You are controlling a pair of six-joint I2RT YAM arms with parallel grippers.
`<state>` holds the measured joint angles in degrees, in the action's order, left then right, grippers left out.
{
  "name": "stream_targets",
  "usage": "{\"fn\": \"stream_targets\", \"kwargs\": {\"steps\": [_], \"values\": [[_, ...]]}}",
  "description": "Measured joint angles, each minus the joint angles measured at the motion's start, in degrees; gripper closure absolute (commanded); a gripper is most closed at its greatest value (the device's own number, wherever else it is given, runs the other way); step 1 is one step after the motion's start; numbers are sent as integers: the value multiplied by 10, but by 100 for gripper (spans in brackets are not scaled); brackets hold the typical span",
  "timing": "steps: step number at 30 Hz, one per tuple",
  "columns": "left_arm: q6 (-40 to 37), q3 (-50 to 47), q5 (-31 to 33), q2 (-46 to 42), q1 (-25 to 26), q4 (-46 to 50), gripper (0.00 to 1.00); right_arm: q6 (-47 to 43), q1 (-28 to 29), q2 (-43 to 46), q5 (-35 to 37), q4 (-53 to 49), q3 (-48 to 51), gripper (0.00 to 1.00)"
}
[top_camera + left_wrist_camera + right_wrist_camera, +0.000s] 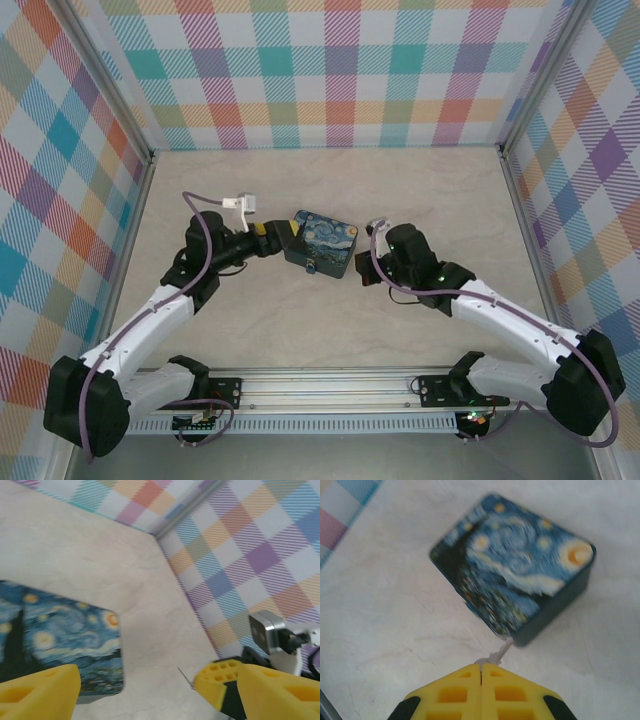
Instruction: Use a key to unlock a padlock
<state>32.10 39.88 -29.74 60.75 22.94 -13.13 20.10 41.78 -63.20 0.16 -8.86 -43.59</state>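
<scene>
- At the middle of the table (pixel 420 190) sits the painted tin (pixel 322 242), and we have one arm on each side of it.
- In the right wrist view, the right gripper (pixel 481 671) has its jaws pressed together on the key (pixel 501 652). Only a thin silvery stub shows beyond the yellow pads.
- The key's long axis slants off to the right from the jaws towards the nearest corner of the tin. We cannot tell whether its tip touches that corner or stops just short.
- In the top view we take a small pale fleck on the tin's near wall for the padlock (pixel 313 267) (too small to be sure). It lies along that wall from the corner the key points at, on the side towards our left arm.
- The left gripper (pixel 157 680) is spread wide and holds nothing, with the tin's edge just ahead of one finger.
- We judge that both arms must make the coming move, drawing together so that the open left gripper can take the key before the right one lets go.
</scene>
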Motion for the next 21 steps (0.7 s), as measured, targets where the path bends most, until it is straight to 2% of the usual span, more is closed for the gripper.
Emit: {"fn": "stream_targets", "kwargs": {"steps": [7,13,18,21], "values": [[0,26,-33,32,42,-31,33,-30,3,4,-49,110,7,100],[16,36,-31,53,56,-40,33,-32,9,5,-70,141,8,100],[75,36,12,58,56,-40,32,-45,10,8,-71,142,10,100],[142,37,38,71,56,-37,34,-57,10,8,-71,142,10,100]]}}
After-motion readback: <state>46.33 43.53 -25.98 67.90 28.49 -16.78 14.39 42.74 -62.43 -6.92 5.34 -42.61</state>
